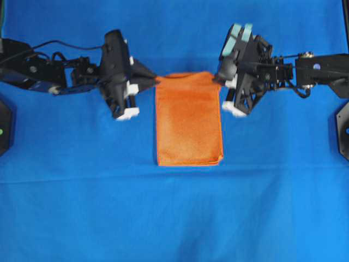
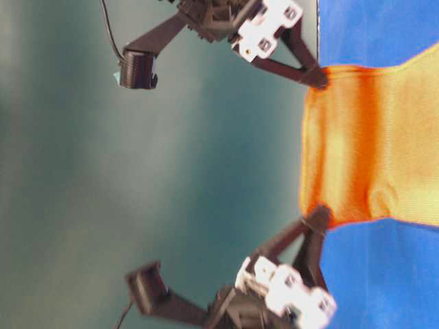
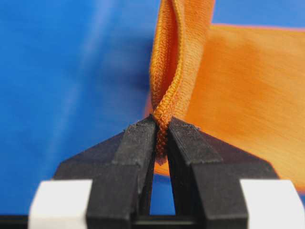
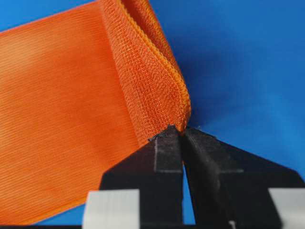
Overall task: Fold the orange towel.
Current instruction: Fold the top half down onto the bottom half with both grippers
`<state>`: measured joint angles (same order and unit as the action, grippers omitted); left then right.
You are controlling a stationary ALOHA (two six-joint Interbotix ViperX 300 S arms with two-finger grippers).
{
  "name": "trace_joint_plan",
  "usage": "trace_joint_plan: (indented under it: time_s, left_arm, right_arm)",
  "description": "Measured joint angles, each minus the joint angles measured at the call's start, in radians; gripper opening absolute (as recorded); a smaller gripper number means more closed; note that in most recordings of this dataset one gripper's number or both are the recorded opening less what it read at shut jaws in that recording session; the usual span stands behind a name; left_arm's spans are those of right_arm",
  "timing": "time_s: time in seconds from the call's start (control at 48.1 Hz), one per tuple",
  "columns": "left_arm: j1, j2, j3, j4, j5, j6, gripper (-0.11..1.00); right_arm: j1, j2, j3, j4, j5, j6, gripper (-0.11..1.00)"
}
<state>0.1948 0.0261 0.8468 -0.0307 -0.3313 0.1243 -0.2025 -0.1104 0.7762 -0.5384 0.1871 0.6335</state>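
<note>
We are pinching the far corners of the orange towel (image 1: 188,119), still a broad, unfolded rectangle mid-worktop on the blue cloth (image 1: 174,218), left gripper (image 1: 154,82) and right gripper (image 1: 216,79) jaws both clenched on hem, likely next carrying that edge evenly toward the near end.

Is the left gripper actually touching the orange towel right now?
Touching. The left wrist view shows the left gripper pinching the hem of the orange towel between its fingertips.
</note>
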Motion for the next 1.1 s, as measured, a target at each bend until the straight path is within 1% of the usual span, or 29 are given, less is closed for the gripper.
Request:
trace_joint_plan:
  time_s: [0.104,0.166,0.249,0.395,0.541,0.665,0.811,0.915,1.019,1.102]
  left_arm:
    - [-0.078,-0.017,0.031,0.000,-0.002,-0.011,0.06]
    - [-0.120,-0.018,0.038,0.000,-0.002,-0.025,0.06]
    - [-0.169,-0.017,0.041,0.000,-0.002,-0.043,0.06]
    - [-0.245,0.014,0.038,-0.002,-0.003,-0.078,0.06]
    - [-0.275,0.067,0.023,0.000,-0.014,-0.112,0.06]
    - [-0.299,0.106,0.005,0.000,-0.011,-0.127,0.05]
    - [-0.316,0.127,-0.009,-0.002,-0.009,-0.129,0.05]
    - [-0.319,0.138,-0.015,0.000,-0.009,-0.130,0.06]
    - [-0.321,0.147,-0.021,0.000,-0.008,-0.130,0.10]
    - [-0.321,0.155,-0.032,-0.002,-0.008,-0.132,0.20]
  right_arm:
    - [0.066,0.000,0.008,0.009,0.012,0.043,0.04]
    - [0.115,0.000,0.012,0.011,0.018,0.077,0.04]
    - [0.179,0.000,0.020,0.012,0.018,0.106,0.04]
    - [0.241,0.003,0.037,0.011,0.018,0.160,0.04]
    - [0.285,0.040,0.048,0.012,0.011,0.216,0.04]
    - [0.299,0.075,0.046,0.012,-0.006,0.252,0.04]
    - [0.327,0.094,0.046,0.012,-0.021,0.258,0.04]
    - [0.333,0.095,0.046,0.014,-0.028,0.259,0.04]
    - [0.334,0.097,0.046,0.015,-0.029,0.259,0.04]
    - [0.336,0.097,0.046,0.015,-0.029,0.258,0.05]
